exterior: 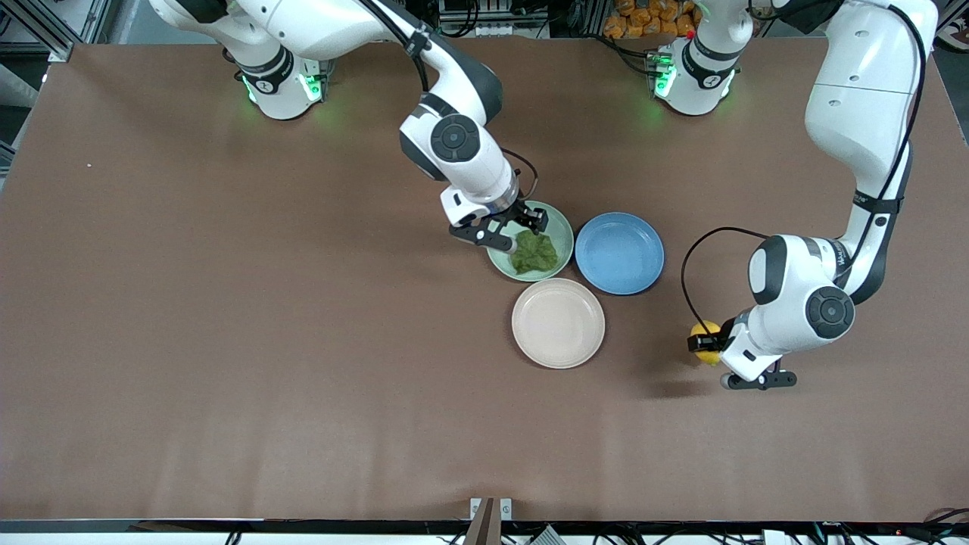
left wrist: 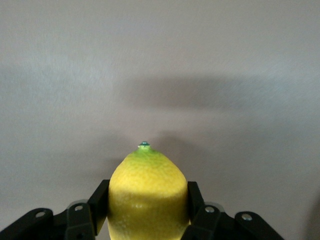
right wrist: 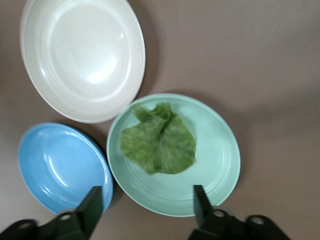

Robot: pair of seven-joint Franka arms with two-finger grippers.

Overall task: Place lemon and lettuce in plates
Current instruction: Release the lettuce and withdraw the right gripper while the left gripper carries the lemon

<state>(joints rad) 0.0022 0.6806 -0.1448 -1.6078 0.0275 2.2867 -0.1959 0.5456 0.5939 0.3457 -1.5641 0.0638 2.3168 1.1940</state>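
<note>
**Lettuce in the mint plate, lemon in the left gripper's clamp**

Over bare table toward the left arm's end, the left gripper [exterior: 708, 344] holds the lemon [exterior: 707, 342] in the air, its two black fingers [left wrist: 95, 207] pressed against the fruit's sides. In the left wrist view the lemon [left wrist: 148, 197] fills the space between the fingers, its greenish nub pointing away from the wrist, with only plain brown table [left wrist: 160, 65] in front of it. In the front view a dark shadow lies on the table just beneath the gripper and fruit.

The right gripper [exterior: 509, 231] hangs over the rim of the mint green plate [exterior: 558, 222], on the side toward the right arm's end, with its fingers [right wrist: 92, 202] spread wide and nothing between them. The lettuce [exterior: 534, 252] lies in that plate, a crumpled dark green leaf resting slightly off the plate's middle, toward the front camera. The right wrist view shows the leaf [right wrist: 160, 142] folded and wrinkled, wholly inside the mint green plate [right wrist: 220, 150].

Two more plates sit close by. The blue plate [exterior: 619, 252] stands just beside the mint one, toward the left arm's end. The beige-white plate [exterior: 558, 322] lies nearer the front camera than both, close to each. The three form a tight cluster near the middle of the table [exterior: 227, 341], well apart from the lemon.
</note>
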